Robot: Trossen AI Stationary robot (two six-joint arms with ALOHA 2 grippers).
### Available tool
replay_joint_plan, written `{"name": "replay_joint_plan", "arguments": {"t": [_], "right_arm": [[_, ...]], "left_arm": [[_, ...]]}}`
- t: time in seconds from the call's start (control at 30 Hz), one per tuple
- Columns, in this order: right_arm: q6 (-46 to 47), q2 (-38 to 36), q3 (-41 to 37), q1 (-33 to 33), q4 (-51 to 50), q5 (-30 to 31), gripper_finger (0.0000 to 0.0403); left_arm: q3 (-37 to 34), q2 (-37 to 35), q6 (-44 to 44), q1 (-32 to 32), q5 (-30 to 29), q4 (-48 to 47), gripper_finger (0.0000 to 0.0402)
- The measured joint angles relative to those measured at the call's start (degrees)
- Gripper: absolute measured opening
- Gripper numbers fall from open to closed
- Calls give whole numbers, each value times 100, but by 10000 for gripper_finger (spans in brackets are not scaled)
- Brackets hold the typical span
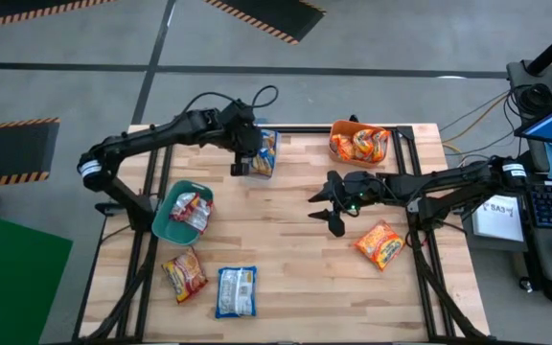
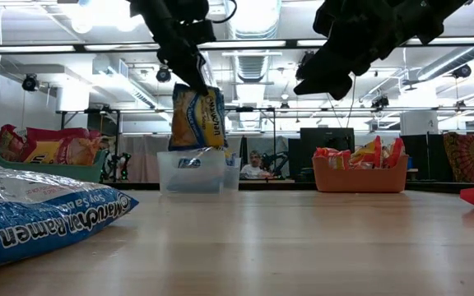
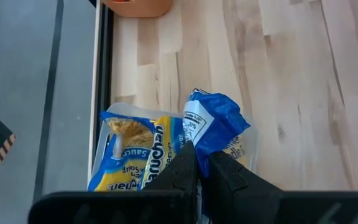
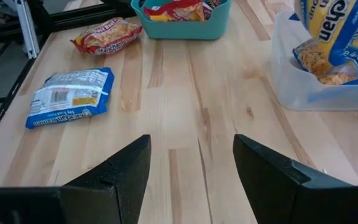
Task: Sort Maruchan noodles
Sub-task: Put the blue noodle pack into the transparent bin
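The wooden surface (image 1: 286,249) carried three bins and several loose noodle packets. The left arm reached across its far edge, and the left gripper (image 1: 241,165) hung over the clear bin (image 2: 191,173), its jaws pinched tight on the top of a blue-and-yellow packet (image 2: 196,117) that dangled upright below them, its lower end just inside the bin. A second blue-and-yellow packet (image 3: 132,152) already stood in that bin, right beside the held one.

The right arm came in from the opposite side, and the right gripper (image 1: 329,209) hovered over bare wood near the middle, jaws spread wide with nothing between them.

Beyond the right jaws, at the far edge, sat the orange bin (image 1: 359,142), filled with orange-red packets. Behind them, toward the right arm's base, lay one orange-red packet (image 1: 380,243) flat on the wood.

Well ahead of the right jaws stood the teal bin (image 1: 182,213), holding red-and-white packets (image 1: 193,210). Past it, near the front edge, lay another orange-red packet (image 1: 184,274) and, just beside that, a blue packet (image 1: 237,291) with its back side up.
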Motion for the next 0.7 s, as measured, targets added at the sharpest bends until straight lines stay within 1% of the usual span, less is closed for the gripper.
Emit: {"name": "replay_joint_plan", "arguments": {"t": [0.13, 0.4, 0.53, 0.7], "right_arm": [[-4, 0, 0, 0, -2, 0, 217], [-12, 0, 0, 0, -4, -1, 217], [-13, 0, 0, 0, -4, 0, 217], [-17, 0, 0, 0, -3, -1, 217]], "left_arm": [[0, 143, 2, 35, 2, 12, 0], [-2, 671, 138, 52, -82, 71, 3], [-2, 818, 149, 58, -347, 84, 22], [-2, 841, 159, 79, -540, 85, 60]]}}
